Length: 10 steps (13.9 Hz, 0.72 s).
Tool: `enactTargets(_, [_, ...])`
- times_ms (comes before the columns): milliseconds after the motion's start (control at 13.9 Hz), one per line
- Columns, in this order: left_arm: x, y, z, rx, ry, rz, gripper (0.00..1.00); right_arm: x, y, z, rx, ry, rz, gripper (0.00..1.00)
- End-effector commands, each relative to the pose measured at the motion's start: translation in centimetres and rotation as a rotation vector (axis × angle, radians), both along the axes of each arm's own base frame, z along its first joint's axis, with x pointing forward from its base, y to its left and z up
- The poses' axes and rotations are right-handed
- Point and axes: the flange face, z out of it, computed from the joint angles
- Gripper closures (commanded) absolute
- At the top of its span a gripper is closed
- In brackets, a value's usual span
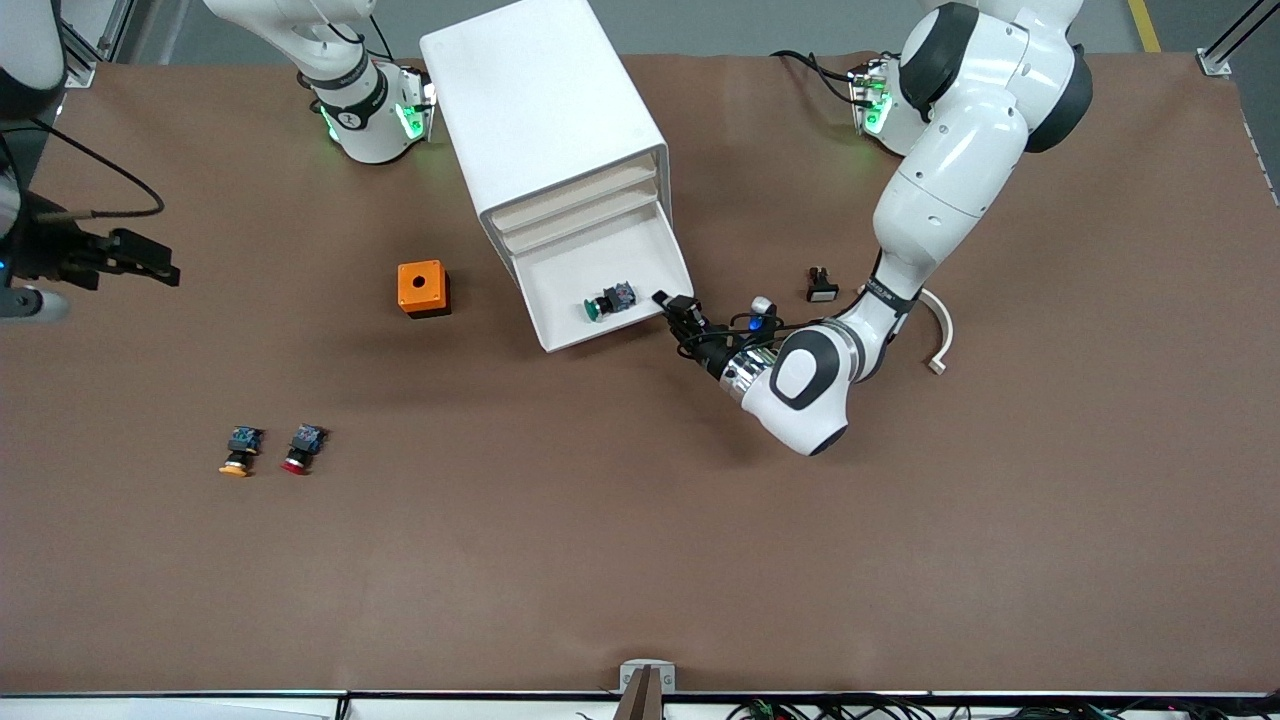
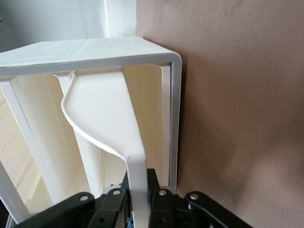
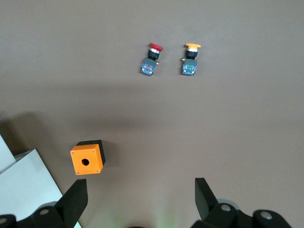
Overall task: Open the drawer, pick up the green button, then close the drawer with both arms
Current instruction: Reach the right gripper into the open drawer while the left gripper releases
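The drawer (image 1: pixel 600 295), lowest of the white cabinet (image 1: pixel 545 120), stood pulled out, and the green-capped button (image 1: pixel 608 303) lay in its tray, just beside the left gripper (image 1: pixel 672 308) and not yet lifted. That gripper sat at the drawer's corner toward the left arm's end of the table; in the left wrist view its fingers (image 2: pixel 154 192) were clenched on the thin edge of the drawer front (image 2: pixel 135 175), which ran straight up out of the jaws, with the cabinet's open frame (image 2: pixel 173 118) rising above it. So the opening looked done, while taking the button and shutting the drawer were both left.

The right gripper (image 1: pixel 130 258) hung over bare table well apart from the cabinet, toward the right arm's end, its jaws spread wide and holding nothing; that arm was moving. Below it, in the right wrist view, lay the orange box with a round hole (image 3: pixel 88 159), and farther out the red-capped button (image 3: pixel 151 59) and the orange-yellow-capped button (image 3: pixel 190 59), side by side.

Just past the left arm's wrist lay a small black-and-white part (image 1: pixel 821 286) and a curved white strip (image 1: pixel 940 335) on the brown table (image 1: pixel 640 550).
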Motion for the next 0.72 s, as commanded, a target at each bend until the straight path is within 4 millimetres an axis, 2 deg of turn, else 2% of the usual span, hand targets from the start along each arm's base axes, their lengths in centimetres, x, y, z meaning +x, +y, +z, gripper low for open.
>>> enactTargets(0, [1.0, 0.4, 0.1, -0.006, -0.008, 0.044, 0.82, 1.7, 0.2, -1.1, -0.004, 0.016, 0.022, 0.01])
enactTargets(72, [1.3, 0.7, 0.2, -0.012, -0.014, 0.05, 0.71, 1.8, 0.6, -1.0, 0.008, 0.01, -0.007, 0.02])
enactTargets(144, [1.7, 1.3, 0.1, -0.013, -0.019, 0.058, 0.52, 1.9, 1.4, -1.1, -0.001, 0.013, -0.099, 0.02])
enactTargets(216, [2.0, 1.7, 0.2, -0.023, -0.035, 0.059, 0.36, 1.9, 3.7, -1.0, -0.01, 0.017, -0.171, 0.01])
enactTargets(360, [3.1, 1.7, 1.5, -0.134, -0.167, 0.028, 0.17, 1.8, 9.1, -1.0, -0.038, 0.01, -0.248, 0.0])
enactTargets(432, [3.8, 1.8, 2.4, -0.196, -0.233, 0.013, 0.15, 1.6, 11.8, -1.5, -0.047, -0.002, -0.281, 0.0])
enactTargets(504, [4.7, 2.1, 3.3, -0.25, -0.3, 0.003, 0.13, 1.4, 14.2, -3.4, -0.052, -0.009, -0.301, 0.0])
enactTargets(648, [6.9, 2.9, 5.4, -0.326, -0.428, -0.015, 0.11, 0.4, 19.9, -5.6, -0.043, -0.045, -0.369, 0.0])
